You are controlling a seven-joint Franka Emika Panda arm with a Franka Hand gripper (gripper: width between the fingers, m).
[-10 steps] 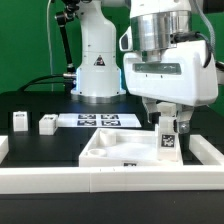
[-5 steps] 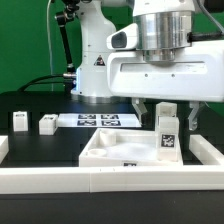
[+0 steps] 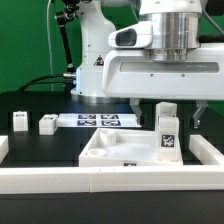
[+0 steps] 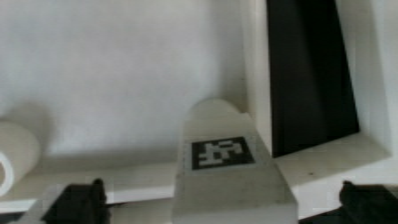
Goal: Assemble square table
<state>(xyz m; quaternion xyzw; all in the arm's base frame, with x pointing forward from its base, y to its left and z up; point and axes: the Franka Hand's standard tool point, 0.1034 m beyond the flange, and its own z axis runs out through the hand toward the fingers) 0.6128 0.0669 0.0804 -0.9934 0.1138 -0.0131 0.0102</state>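
square table top (image 3: 100,152) x1 | upright leg pegs x2 | loose leg pegs (image 3: 19,121) (image 3: 47,124) x2 | jaws wide, empty

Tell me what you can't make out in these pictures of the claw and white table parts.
- One upright leg, its joint with the square top: too small in the exterior view, blurred in the wrist view.
- Claw: fingertips cut off by the wrist view's edge.
- Round white thing: cut off by the wrist view's edge; unidentifiable.
- Leftmost loose leg: markings too small in the exterior view.
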